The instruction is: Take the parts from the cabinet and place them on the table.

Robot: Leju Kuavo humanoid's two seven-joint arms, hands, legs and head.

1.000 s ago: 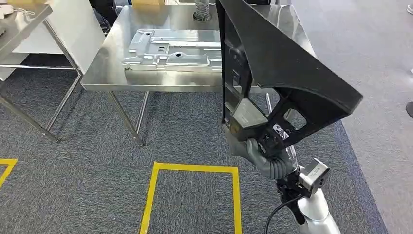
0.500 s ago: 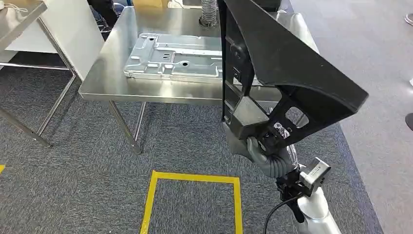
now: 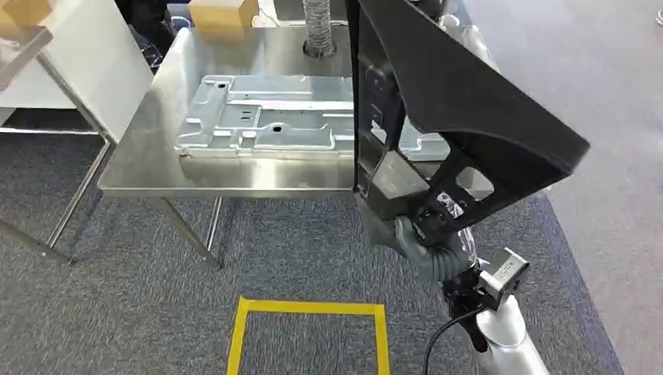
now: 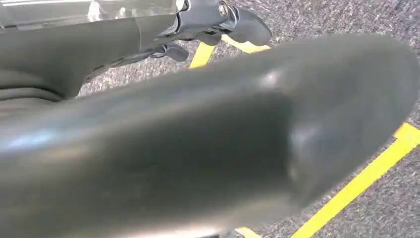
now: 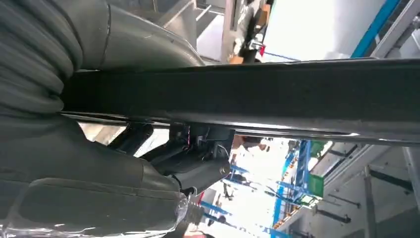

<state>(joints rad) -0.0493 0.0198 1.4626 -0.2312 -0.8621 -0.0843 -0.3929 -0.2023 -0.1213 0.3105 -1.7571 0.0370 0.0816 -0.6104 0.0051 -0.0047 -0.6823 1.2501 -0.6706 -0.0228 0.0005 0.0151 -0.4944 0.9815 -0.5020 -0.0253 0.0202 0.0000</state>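
Observation:
My right hand [image 3: 422, 230] grips a large black angular part [image 3: 461, 101] by its lower edge and holds it upright, in front of the near right corner of the steel table [image 3: 148, 168]. In the right wrist view the part's black edge [image 5: 277, 94] runs across, right past my hand [image 5: 74, 148]. A flat silver sheet-metal part [image 3: 266, 125] lies on the table, partly hidden behind the black part. In the left wrist view my left hand [image 4: 198, 124] hangs over the carpet, holding nothing, its dark fingers [image 4: 218, 17] apart from the thick thumb.
A cardboard box [image 3: 223, 12] and a ribbed hose [image 3: 317, 27] stand at the table's far edge. A white panel [image 3: 102, 66] and a second steel table's legs [image 3: 70, 203] are on the left. A yellow taped square [image 3: 309, 308] marks the grey carpet before me.
The whole picture has shifted: the camera has come closer to the table, and the yellow square has slid down the frame. My right hand still holds the black part the same way.

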